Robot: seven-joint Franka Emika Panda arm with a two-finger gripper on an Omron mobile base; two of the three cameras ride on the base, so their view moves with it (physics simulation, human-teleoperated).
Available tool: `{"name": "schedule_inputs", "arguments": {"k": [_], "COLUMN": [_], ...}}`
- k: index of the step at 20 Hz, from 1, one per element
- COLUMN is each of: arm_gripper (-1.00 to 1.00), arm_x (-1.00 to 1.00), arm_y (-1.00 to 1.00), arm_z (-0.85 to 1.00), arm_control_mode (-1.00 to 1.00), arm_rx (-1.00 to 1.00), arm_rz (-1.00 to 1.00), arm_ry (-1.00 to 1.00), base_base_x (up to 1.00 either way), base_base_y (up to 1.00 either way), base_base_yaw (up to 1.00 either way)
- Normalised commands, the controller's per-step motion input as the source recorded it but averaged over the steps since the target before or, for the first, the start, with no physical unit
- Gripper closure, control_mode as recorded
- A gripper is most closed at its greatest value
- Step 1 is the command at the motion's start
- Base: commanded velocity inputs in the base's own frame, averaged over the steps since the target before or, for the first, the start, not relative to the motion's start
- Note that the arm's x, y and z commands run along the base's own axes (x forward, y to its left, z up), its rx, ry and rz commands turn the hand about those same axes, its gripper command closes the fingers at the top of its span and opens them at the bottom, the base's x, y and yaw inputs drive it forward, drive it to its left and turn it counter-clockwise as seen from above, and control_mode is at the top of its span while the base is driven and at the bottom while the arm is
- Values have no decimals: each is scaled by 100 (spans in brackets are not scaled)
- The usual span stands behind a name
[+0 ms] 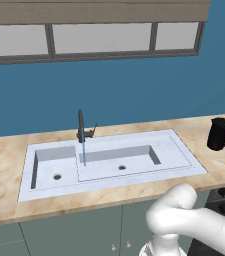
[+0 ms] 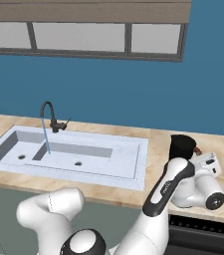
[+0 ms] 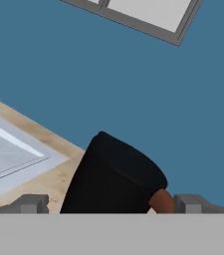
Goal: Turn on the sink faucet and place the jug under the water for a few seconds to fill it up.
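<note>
Op: Claw (image 3: 103, 206) is spread wide, one dark tip on each side of the jug (image 3: 114, 174) in the hand view; neither tip reads as touching it. Not gripping, as far as I can tell.

Obs: Jug location?

Op: On the counter (image 1: 184, 129), well right of the sink (image 1: 174, 150), upright, brown handle (image 3: 162, 200) on the side away from the sink. In the right base view the hand sits just beside it.

Obs: Handling?

Op: My judgement: rigid, smooth black wall, probably slippery; light now, noticeably heavier once filled. Tapered body, so a squeeze high up may slide. I'd clamp across the body low to mid-height, clear of the handle, and keep it level.

Obs: Faucet?

Op: Faucet (image 1: 81, 125) is at the sink's back edge. Water (image 1: 84, 152) is running, a thin blue stream falling by the divider between the basins. Jug is not yet under it.
</note>
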Motion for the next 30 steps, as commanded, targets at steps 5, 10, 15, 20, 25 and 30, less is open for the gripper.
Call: {"name": "schedule_inputs", "arguments": {"k": [5,10,15,20,25,30], "arm_gripper": [-100,-100,-100,-100,-100,-100], "arm_x": [8,10,12,14,8,10], "arm_y": [-12,-12,-9,-11,-17,-11], "arm_z": [-1,-2,-8,-8,-7,-10], "arm_control_mode": [-100,-100,-100,-100,-100,-100], "arm_rx": [0,0,0,0,0,0], "arm_rz": [4,2,3,3,2,2], "arm_ry": [0,0,1,2,2,5], "base_base_x": [0,0,0,0,0,0], "base_base_y": [0,0,0,0,0,0], "base_base_yaw": [0,0,0,0,0,0]}}
